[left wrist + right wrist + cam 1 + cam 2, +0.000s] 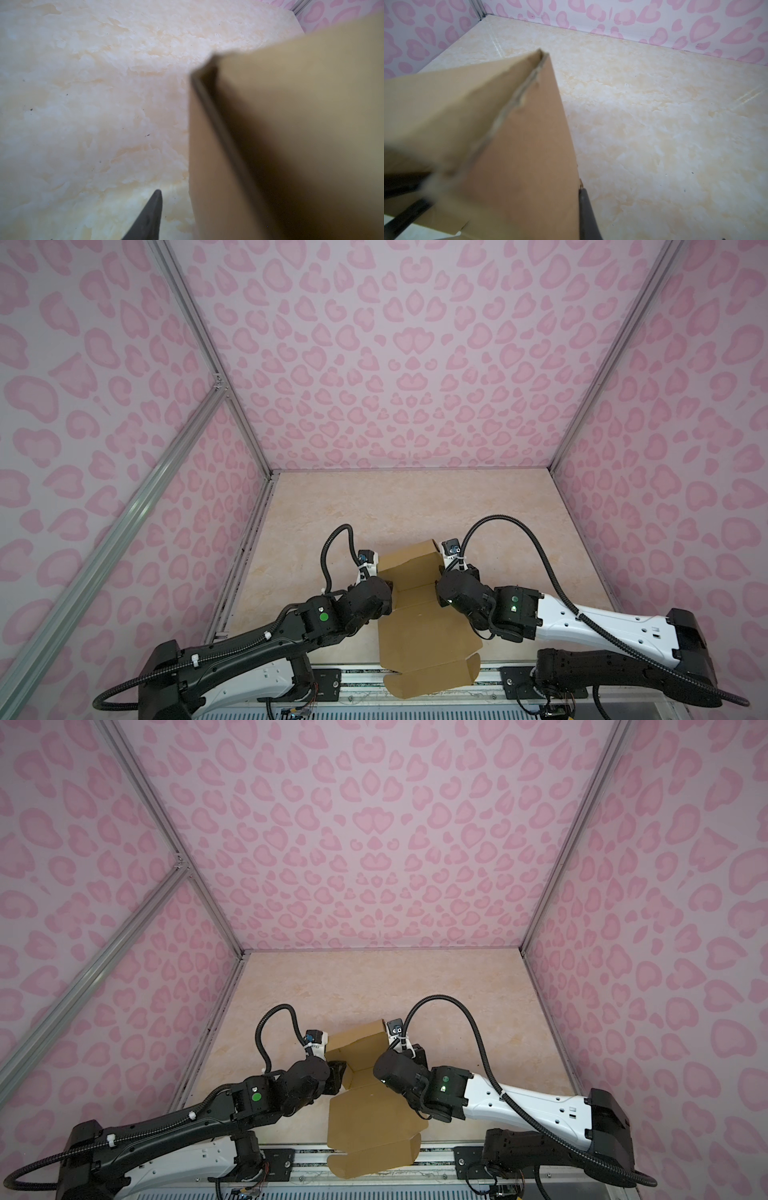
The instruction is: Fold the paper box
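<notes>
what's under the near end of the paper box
The paper box lies partly on the marble tabletop; its near flaps overhang the metal rail at the front edge. What lies directly beneath the cardboard is covered.

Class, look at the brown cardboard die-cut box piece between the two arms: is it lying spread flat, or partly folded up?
Partly folded. In both top views the brown cardboard box piece has far panels raised into walls, while its near flaps lie flat over the table edge.

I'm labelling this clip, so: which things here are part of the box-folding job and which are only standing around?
Part of the job:
- paper box, partly folded
- left end effector
- right end effector, shut on a box panel

Only around:
- marbled tabletop
- pink patterned walls
</notes>
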Robot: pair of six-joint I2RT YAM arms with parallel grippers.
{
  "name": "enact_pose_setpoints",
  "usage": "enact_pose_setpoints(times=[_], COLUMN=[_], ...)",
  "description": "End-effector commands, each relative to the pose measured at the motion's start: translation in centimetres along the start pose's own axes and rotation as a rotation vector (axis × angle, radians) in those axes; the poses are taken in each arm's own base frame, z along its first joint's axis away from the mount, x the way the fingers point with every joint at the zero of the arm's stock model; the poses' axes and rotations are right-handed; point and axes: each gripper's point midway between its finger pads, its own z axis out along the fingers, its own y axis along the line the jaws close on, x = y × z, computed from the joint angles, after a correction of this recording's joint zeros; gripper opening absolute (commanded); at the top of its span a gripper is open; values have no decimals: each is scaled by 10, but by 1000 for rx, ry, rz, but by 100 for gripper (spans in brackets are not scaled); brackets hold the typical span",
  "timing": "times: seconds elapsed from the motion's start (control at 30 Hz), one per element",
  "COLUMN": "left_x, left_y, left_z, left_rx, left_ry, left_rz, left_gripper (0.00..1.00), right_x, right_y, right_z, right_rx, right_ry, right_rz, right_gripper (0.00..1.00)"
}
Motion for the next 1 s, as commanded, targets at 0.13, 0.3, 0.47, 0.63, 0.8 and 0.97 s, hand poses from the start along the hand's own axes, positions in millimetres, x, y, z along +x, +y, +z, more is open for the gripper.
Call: enact_pose_setpoints(times=[0.13, 0.3, 0.47, 0.63, 0.8, 0.97], left_x=[7, -1, 3, 5, -3, -13], left_y=[-11, -13, -6, -1, 4, 6], left_z=[-9, -19, -23, -30, -41, -51], left_rx=[97, 136, 138, 155, 154, 153], left_ry=[22, -11, -7, -12, -46, -80], left_rz=[-37, -38, -48, -62, -43, -11], left_gripper=[55, 56, 62, 63, 63, 63], right_x=[-13, -15, -16, -14, -12, -9], right_y=[7, 9, 8, 7, 6, 5], right_z=[2, 3, 2, 3, 5, 6], right_rx=[-19, -19, -15, -7, -1, 0], right_ry=[-39, -38, -43, -41, -36, -31], right_rz=[63, 55, 55, 49, 43, 44], right_gripper=[0, 0, 0, 0, 0, 0])
